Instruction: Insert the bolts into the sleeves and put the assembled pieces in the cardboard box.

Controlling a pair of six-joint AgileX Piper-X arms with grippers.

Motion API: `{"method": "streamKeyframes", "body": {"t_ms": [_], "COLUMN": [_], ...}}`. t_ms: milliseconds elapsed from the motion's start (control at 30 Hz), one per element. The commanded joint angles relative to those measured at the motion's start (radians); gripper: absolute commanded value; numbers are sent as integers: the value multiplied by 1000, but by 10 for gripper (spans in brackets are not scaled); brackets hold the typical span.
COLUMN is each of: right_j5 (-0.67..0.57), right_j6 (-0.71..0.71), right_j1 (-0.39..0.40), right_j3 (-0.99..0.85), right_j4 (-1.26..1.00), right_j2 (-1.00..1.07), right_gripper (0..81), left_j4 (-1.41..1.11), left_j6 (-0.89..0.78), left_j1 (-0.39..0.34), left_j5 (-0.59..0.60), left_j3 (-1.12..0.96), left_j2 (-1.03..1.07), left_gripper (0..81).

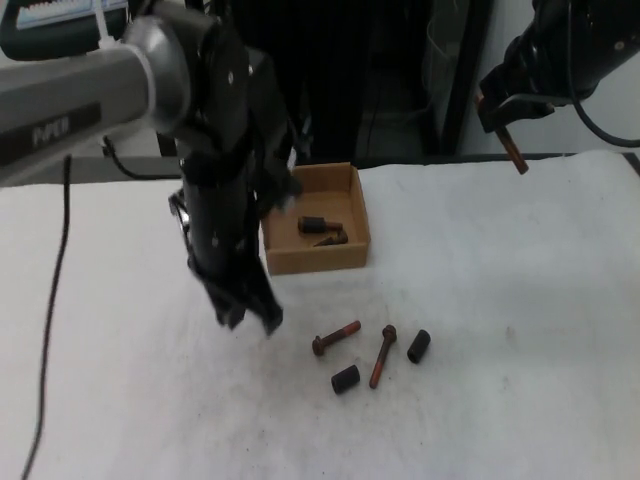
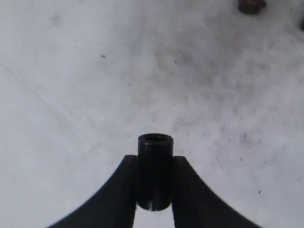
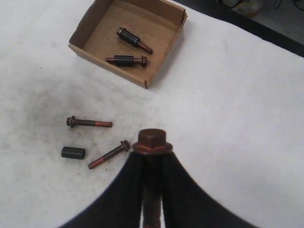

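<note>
My left gripper hangs low over the white bench, left of the loose parts, and is shut on a black sleeve held upright with its bore facing out. High at the back right, my right gripper is shut on a rusty bolt; its hex head sits above the fingers. The cardboard box holds two assembled pieces. Two loose bolts and two black sleeves lie in front of the box.
A white cloth covers the bench, smudged dark around the loose parts. A black cable runs down the left side. Dark equipment stands behind the bench's far edge.
</note>
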Motion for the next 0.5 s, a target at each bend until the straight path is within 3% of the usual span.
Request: {"method": "streamKeyframes", "body": {"t_ms": [0, 200, 467], "right_j5": [-45, -55, -55], "right_j6": [-6, -6, -6], "right_j1": [-3, -3, -3], "right_j3": [-3, -3, -3], "right_j4": [6, 5, 5], "right_j2": [-10, -10, -10], "right_gripper": [8, 8, 8], "left_j4": [4, -166, -389], "left_j6": [13, 92, 197], "left_j1": [-5, -29, -51], "left_j5": [-23, -23, 63], "left_j3": [12, 148, 232], "left_j2": [-8, -8, -8], "left_gripper": [3, 3, 3]}}
